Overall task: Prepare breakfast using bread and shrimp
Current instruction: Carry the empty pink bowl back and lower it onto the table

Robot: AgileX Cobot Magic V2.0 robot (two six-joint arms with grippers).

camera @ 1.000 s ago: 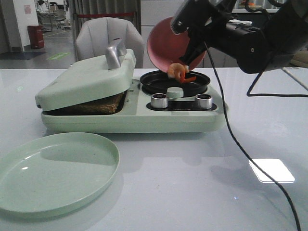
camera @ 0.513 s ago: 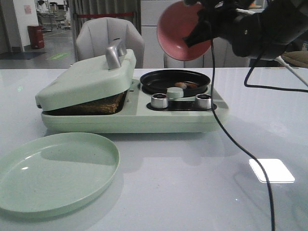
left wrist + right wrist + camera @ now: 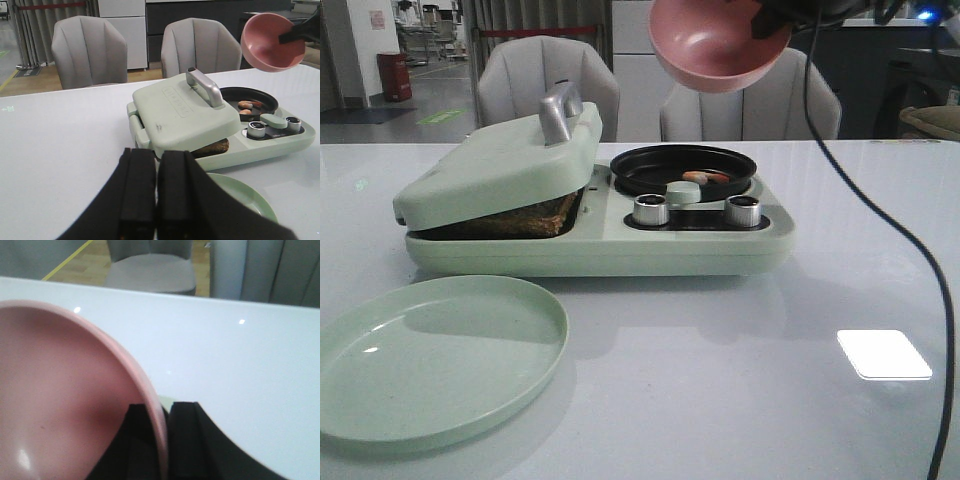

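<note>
The pale green breakfast maker [image 3: 590,215] sits mid-table, its lid [image 3: 500,165] resting nearly shut on the bread [image 3: 515,217], whose brown edge shows in the gap. In front lies an empty green plate [image 3: 430,355]. Above the machine's round black pan [image 3: 683,170] the right gripper [image 3: 165,440] pinches the rim of a pink bowl [image 3: 718,40], which looks empty. The shrimp [image 3: 705,177] lie in the pan. The left gripper [image 3: 156,200] hovers well above the table, fingers nearly closed, holding nothing. The bowl seems ready to go away: carry it level and well clear of the lid handle [image 3: 560,112], then set it down beside the machine.
</note>
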